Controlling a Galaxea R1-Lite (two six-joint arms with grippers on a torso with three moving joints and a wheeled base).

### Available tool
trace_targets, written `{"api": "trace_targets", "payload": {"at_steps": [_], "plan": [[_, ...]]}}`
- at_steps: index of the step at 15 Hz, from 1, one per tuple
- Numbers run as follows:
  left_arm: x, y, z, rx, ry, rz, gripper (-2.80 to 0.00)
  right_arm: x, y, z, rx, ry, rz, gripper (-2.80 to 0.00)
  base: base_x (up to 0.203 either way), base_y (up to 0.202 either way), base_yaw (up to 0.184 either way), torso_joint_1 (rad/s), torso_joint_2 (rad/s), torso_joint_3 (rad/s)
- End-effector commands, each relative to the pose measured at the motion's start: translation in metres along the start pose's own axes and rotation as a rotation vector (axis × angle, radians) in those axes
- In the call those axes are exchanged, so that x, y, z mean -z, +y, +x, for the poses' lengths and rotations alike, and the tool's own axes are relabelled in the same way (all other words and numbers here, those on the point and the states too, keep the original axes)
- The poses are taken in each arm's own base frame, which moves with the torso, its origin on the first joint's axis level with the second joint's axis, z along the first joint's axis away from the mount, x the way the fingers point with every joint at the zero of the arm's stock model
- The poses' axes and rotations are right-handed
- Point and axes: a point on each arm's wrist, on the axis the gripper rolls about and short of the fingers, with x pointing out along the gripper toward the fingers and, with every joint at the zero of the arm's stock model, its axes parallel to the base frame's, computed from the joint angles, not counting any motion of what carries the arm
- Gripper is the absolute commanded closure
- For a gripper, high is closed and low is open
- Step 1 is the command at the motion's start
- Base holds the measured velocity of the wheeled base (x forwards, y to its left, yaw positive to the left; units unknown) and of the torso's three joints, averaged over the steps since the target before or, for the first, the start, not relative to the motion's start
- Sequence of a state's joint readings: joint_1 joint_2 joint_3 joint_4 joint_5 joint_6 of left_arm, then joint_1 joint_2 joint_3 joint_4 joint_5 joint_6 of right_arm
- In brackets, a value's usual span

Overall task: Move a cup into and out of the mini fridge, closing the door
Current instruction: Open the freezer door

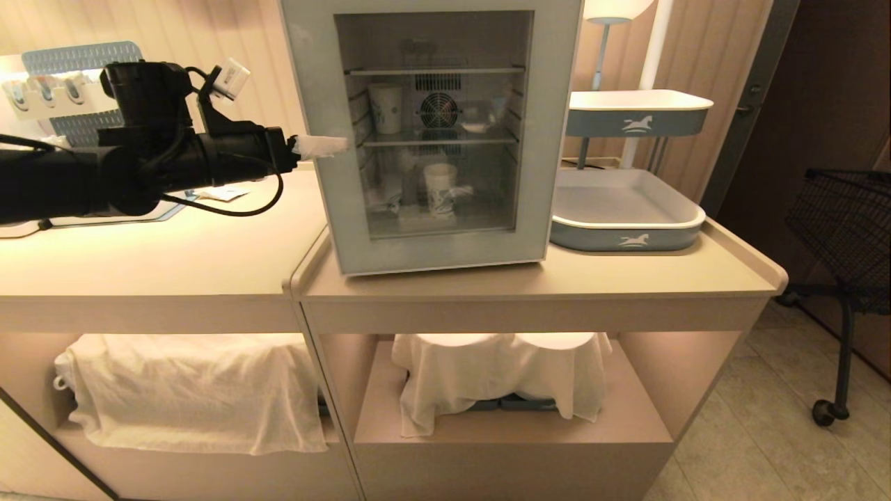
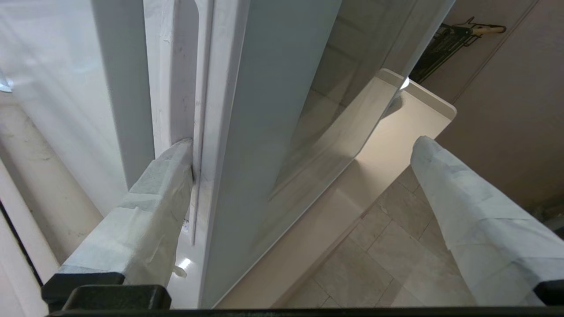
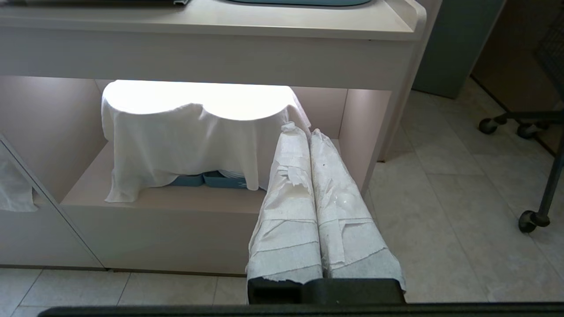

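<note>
My left claw [image 1: 321, 146] is spread wide at the closed door's [image 1: 327, 104] left edge, one fingertip [image 2: 176, 154] touching the seam, while the cup [image 1: 440, 189] stands inside the mini fridge [image 1: 557, 104] on its lower shelf.

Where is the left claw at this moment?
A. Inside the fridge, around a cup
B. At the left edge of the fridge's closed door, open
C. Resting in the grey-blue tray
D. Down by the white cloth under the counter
B: the left claw stands open at the left edge of the closed door, one finger against the seam.
</note>
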State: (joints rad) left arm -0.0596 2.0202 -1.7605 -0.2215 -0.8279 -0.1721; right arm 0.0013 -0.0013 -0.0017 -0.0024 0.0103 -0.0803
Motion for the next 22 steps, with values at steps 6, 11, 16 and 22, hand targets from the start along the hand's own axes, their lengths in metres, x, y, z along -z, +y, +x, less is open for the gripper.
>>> {"api": "trace_targets", "payload": {"at_steps": [6,11,16,22], "plan": [[-0.004,-0.052,-0.047,0.004,0.018,-0.018,-2.80,0.000,0.000,0.000,-0.001,-0.001,-0.001,0.00,0.000,0.000,0.000,0.000,0.00,0.000],[-0.001,-0.092,-0.084,0.000,0.020,-0.017,-2.80,0.000,0.000,0.000,-0.001,-0.001,-0.001,0.00,0.000,0.000,0.000,0.000,0.00,0.000],[0.019,-0.120,-0.129,-0.064,0.025,-0.022,-2.80,0.000,0.000,0.000,-0.001,-0.001,-0.001,0.00,0.000,0.000,0.000,0.000,0.00,0.000],[0.026,-0.102,-0.171,-0.258,0.043,0.065,-2.80,0.000,0.000,0.000,-0.001,-0.001,-0.001,0.00,0.000,0.000,0.000,0.000,0.00,0.000]]}}
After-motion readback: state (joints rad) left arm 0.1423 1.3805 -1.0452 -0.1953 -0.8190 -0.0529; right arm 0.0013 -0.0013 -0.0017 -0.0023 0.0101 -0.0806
